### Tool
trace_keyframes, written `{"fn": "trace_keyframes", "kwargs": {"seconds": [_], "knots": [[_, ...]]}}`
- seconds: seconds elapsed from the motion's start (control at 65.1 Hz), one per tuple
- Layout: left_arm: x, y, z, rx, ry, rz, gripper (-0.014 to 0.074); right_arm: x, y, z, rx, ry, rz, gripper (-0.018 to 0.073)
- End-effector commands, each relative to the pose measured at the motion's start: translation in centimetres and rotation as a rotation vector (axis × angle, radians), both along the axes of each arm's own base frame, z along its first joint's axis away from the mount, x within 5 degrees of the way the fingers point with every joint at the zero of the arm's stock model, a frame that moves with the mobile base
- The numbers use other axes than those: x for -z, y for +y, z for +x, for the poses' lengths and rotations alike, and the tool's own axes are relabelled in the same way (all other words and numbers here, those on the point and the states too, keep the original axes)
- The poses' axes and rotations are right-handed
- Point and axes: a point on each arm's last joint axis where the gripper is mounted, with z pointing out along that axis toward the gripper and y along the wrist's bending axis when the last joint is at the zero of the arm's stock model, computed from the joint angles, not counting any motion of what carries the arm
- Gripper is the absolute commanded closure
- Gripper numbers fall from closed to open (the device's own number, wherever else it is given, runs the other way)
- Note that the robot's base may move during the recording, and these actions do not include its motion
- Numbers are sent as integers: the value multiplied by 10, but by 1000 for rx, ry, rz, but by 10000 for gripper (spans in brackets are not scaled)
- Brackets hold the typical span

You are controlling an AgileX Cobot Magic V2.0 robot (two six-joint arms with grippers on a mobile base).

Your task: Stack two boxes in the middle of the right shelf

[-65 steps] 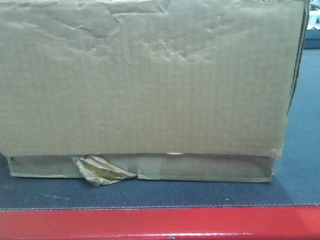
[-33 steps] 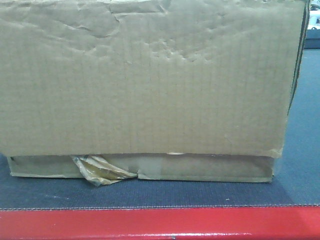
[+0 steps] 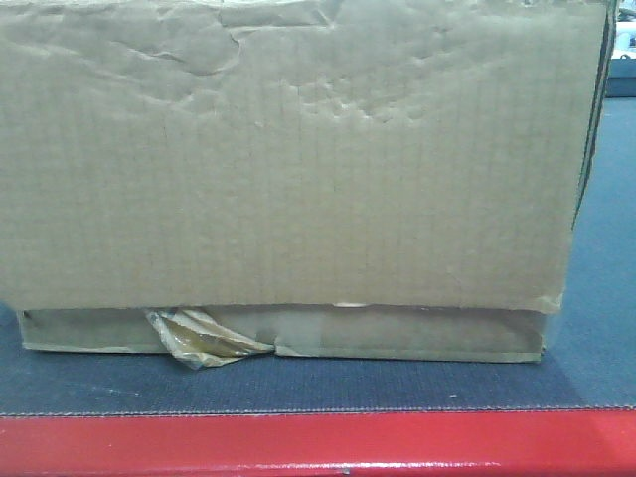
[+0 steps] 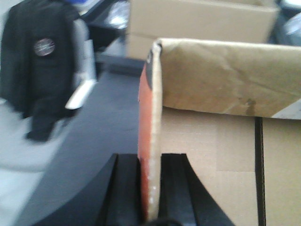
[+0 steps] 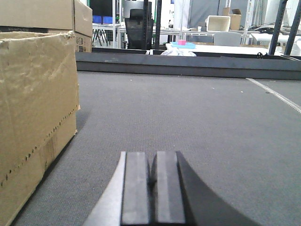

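Cardboard box [image 3: 298, 169] fills front view, sitting on grey carpeted surface [image 3: 596, 298]; yellowish tape scrap [image 3: 204, 341] at lower left. Left hand [image 4: 149, 162] clenched on upright flap [image 4: 150, 94], bottom centre of left wrist view. Right hand [image 5: 151, 157] closed on nothing, low over carpet, box at frame left, apart from it. Second box [image 5: 42, 14] upper left, behind. Shelf not in view. Judgement: thin flap alone likely to fold or tear. Bring right hand to opposite side before lifting; raise level, slowly.
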Motion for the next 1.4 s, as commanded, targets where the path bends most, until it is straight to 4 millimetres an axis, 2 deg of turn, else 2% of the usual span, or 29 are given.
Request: {"fn": "trace_keyframes", "kwargs": {"seconds": [0.0,0.108,0.261,0.599,0.814,0.983,1.26,1.321,1.383], "knots": [[0,-36,-1,75,-19,-50,707,-2,0,0,4,-23,-8,722],[12,-75,5,174,29,-79,707,-2,0,0,4,-23,-8,722],[44,-113,17,237,147,-77,707,-2,0,0,4,-23,-8,722],[133,-131,41,188,461,-94,707,-2,0,0,4,-23,-8,722],[177,-140,47,213,553,-118,707,-2,0,0,4,-23,-8,722],[194,-143,50,226,564,-109,707,-2,0,0,4,-23,-8,722],[196,-145,53,276,542,-79,705,-2,0,0,4,-23,-8,722],[196,-146,52,286,546,-83,675,-2,0,0,4,-23,-8,722],[197,-147,52,300,550,-83,600,-2,0,0,4,-23,-8,722]]}}
